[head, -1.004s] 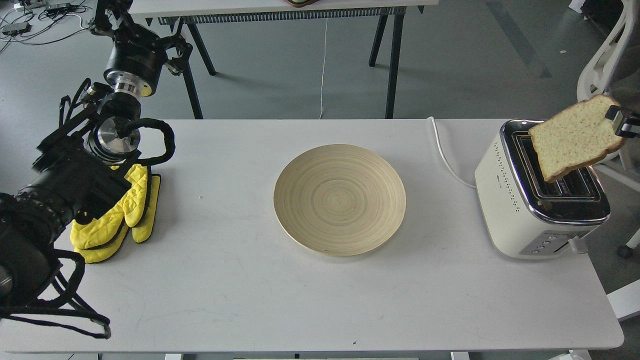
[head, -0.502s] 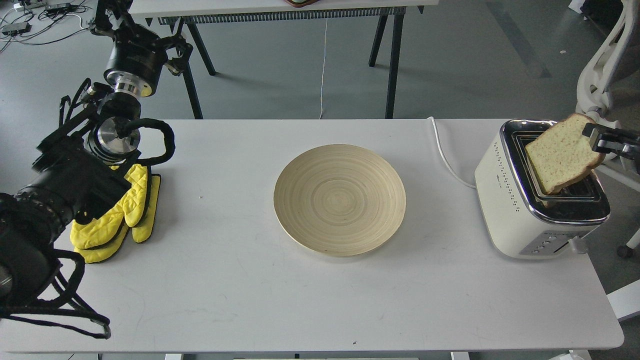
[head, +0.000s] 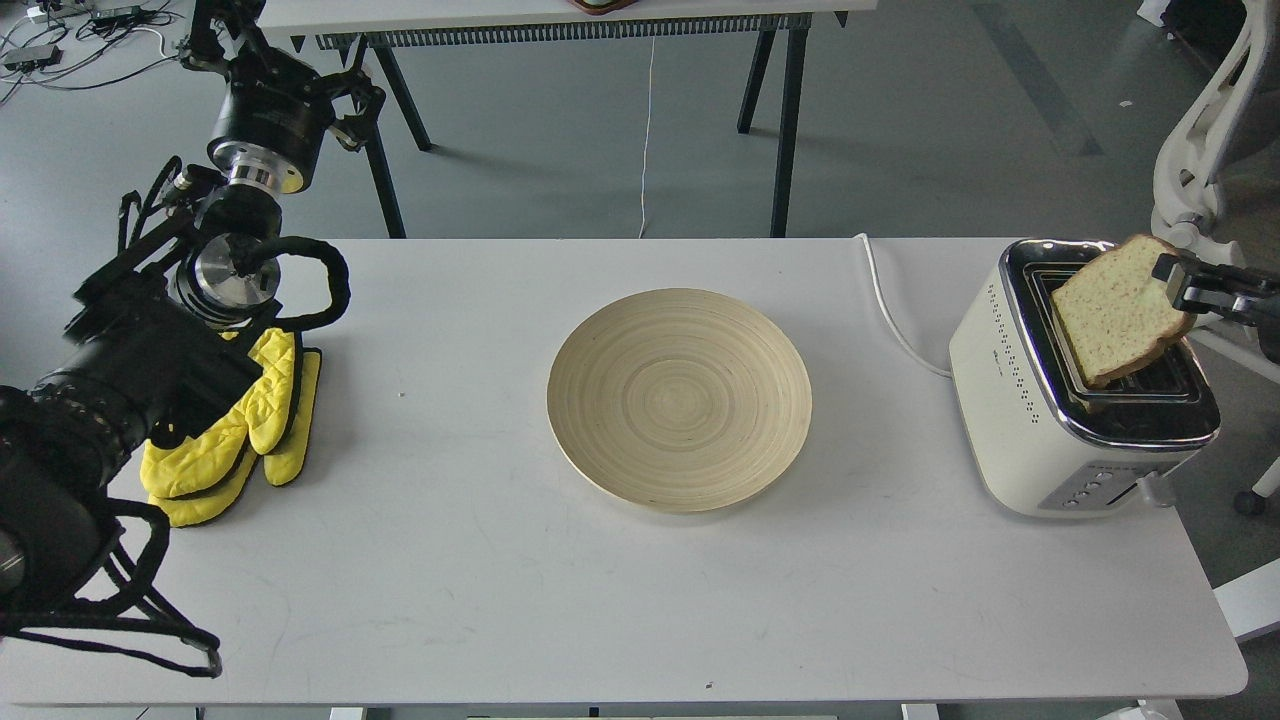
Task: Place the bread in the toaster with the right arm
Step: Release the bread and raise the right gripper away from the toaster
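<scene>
The bread (head: 1115, 315) is a pale tan slice, tilted, with its lower edge down in the left slot of the toaster (head: 1030, 410). The toaster is cream-white with a chrome top and stands at the table's right end. My right gripper (head: 1178, 282) comes in from the right edge and is shut on the slice's upper right corner, just above the toaster top. My left arm rises along the left edge; its gripper (head: 225, 40) is far from the toaster, small and dark, so its fingers cannot be told apart.
A round bamboo plate (head: 680, 400) lies mid-table. Yellow oven mitts (head: 235, 430) lie at the left beside my left arm. The toaster's white cord (head: 890, 320) runs to the table's back edge. A white chair (head: 1195, 150) stands behind the toaster.
My right gripper has lowered the bread from above the toaster until its lower edge entered the slot. In the last half second it sank only slightly. The left arm has not moved.
</scene>
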You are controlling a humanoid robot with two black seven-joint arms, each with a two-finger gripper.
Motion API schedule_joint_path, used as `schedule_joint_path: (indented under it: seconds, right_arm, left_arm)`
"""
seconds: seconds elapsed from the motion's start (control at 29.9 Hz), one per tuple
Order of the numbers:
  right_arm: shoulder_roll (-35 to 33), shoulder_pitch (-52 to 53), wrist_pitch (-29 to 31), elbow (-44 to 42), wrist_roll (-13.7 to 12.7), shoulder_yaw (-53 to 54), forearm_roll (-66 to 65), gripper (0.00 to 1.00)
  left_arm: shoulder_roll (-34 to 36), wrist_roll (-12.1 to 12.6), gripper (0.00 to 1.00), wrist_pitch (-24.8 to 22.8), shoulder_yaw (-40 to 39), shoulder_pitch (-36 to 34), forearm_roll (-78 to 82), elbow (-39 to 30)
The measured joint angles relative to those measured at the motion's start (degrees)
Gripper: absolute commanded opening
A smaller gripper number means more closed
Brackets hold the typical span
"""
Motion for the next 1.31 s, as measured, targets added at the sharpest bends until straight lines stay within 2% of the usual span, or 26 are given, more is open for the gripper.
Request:
schedule_joint_path:
  seconds: [0.17,0.33,0.54,0.7,0.8,0.94,1.0,1.14,1.31]
  right_arm:
    - [1.1,0.0,-0.1,-0.1,0.5,1.3,0.1,0.99]
    - [3.7,0.0,-0.5,-0.5,1.0,7.0,2.4,0.99]
    - [11.4,0.1,-0.5,-4.2,1.3,17.6,25.6,0.99]
    - [18.6,0.1,-0.1,-8.7,1.5,22.4,36.6,1.00]
    - [23.1,0.0,0.1,-13.1,4.0,24.3,40.9,1.00]
    - [28.8,-0.1,0.5,-18.5,11.7,25.5,50.0,1.00]
    - [31.4,-0.1,1.1,-20.8,13.9,26.1,55.3,1.00]
    - [34.6,-0.4,2.7,-24.2,15.1,29.6,62.9,1.00]
    - [37.4,-2.3,6.3,-29.1,14.5,35.4,72.4,1.00]
  left_arm:
    - [0.0,0.0,1.00,0.0,0.0,0.0,0.0,0.0]
    - [0.0,0.0,1.00,0.0,0.0,0.0,0.0,0.0]
    - [0.0,0.0,1.00,0.0,0.0,0.0,0.0,0.0]
    - [0.0,0.0,1.00,0.0,-0.1,0.0,0.0,0.0]
    - [0.0,0.0,1.00,0.0,-0.1,0.0,0.0,0.0]
    - [0.0,0.0,1.00,0.0,0.0,0.0,0.0,0.0]
    - [0.0,0.0,1.00,0.0,0.0,0.0,0.0,0.0]
    - [0.0,0.0,1.00,0.0,0.0,0.0,0.0,0.0]
    - [0.0,0.0,1.00,0.0,-0.1,0.0,0.0,0.0]
